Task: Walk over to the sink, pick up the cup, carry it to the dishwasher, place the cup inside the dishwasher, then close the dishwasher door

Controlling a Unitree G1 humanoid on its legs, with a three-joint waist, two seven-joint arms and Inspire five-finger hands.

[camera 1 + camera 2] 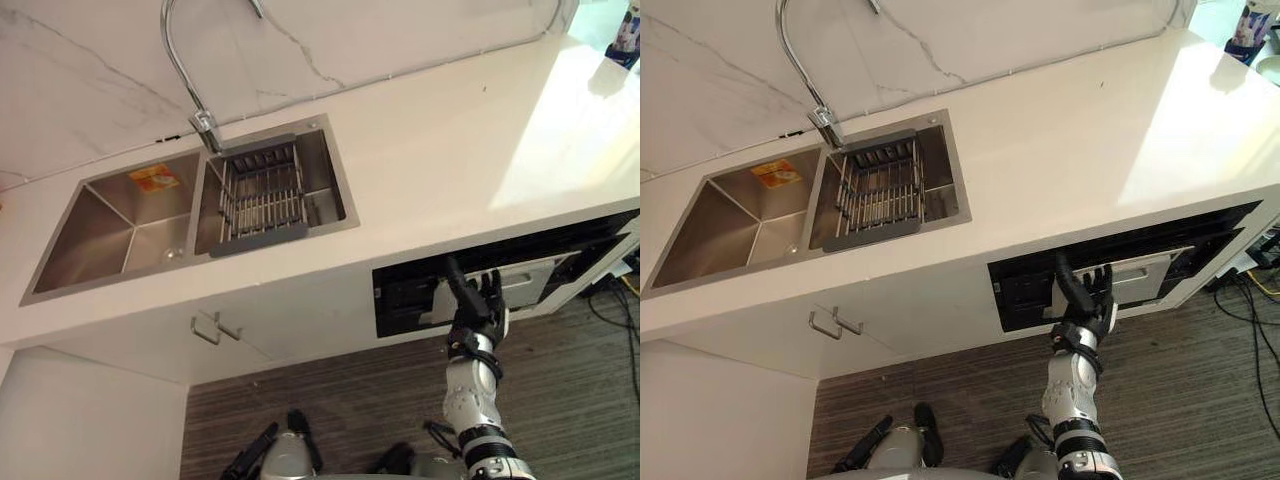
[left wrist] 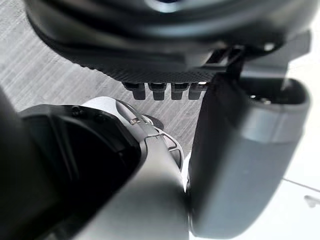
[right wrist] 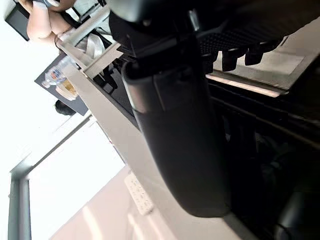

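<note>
Right hand (image 1: 482, 308): fingers straight, flat against the dishwasher door (image 1: 530, 280). I should push evenly until it seats. I judge the cup is inside, unconfirmed. The right wrist view shows fingertips (image 3: 231, 59) on the panel; the head view shows the remaining gap. Left hand (image 2: 150, 65): open and empty.

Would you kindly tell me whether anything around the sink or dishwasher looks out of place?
The dishwasher door under the counter stands ajar, its dark interior showing, with the right hand raised against it. Nothing looks spilled or damaged.
</note>
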